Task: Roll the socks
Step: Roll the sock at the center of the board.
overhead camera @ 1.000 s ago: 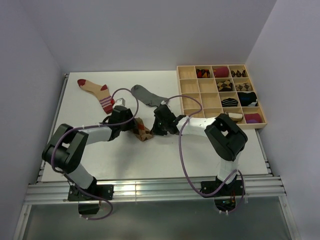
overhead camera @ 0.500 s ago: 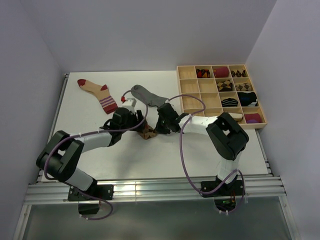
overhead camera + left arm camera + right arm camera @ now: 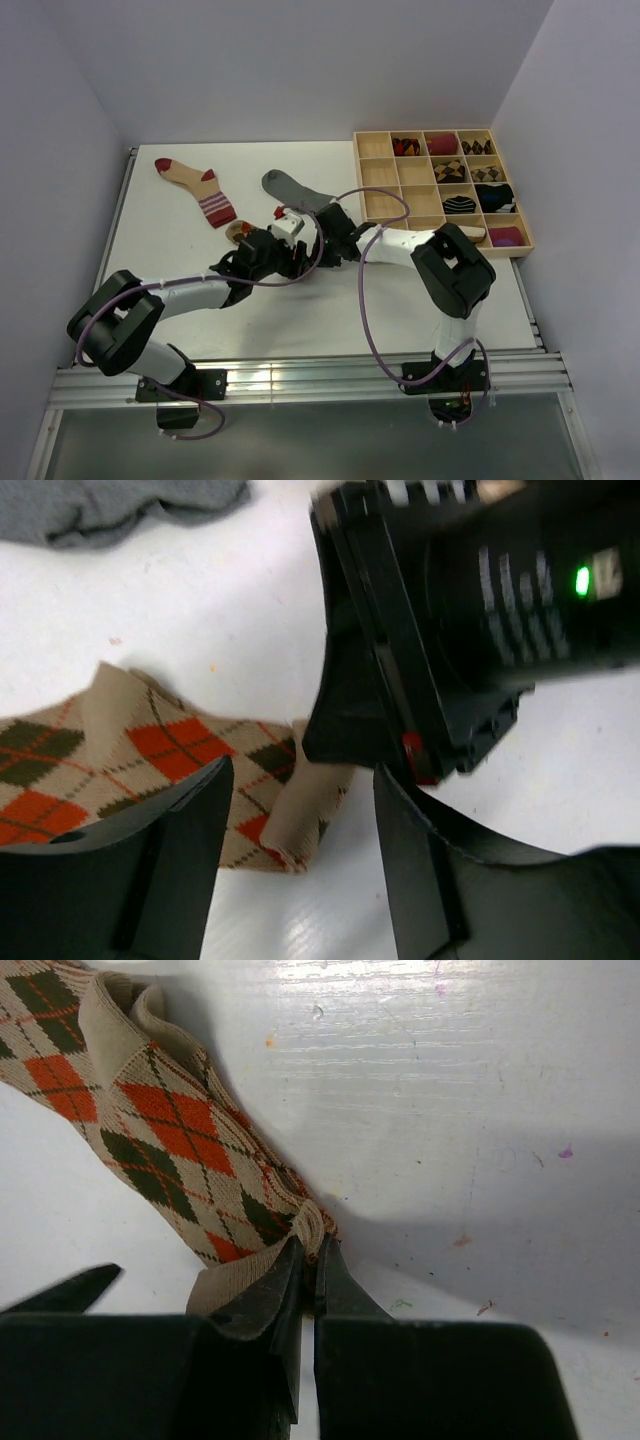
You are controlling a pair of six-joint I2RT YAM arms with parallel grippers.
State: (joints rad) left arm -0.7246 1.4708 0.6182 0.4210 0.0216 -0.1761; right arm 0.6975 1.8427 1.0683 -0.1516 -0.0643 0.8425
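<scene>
Currently I read the right end effector (image 3: 310,1252) as clenched on a fold at the edge of the argyle sock (image 3: 150,1120). The sock lies on the tabletop (image 3: 450,1110) and runs toward 10 o'clock in the right wrist view. I read the left end effector (image 3: 300,780) as released, its fingers spread over the sock's end, just beside the right one. In the top view, the grey sock (image 3: 295,190) lies at 12 o'clock of both and the beige sock (image 3: 195,185) at 10 o'clock.
</scene>
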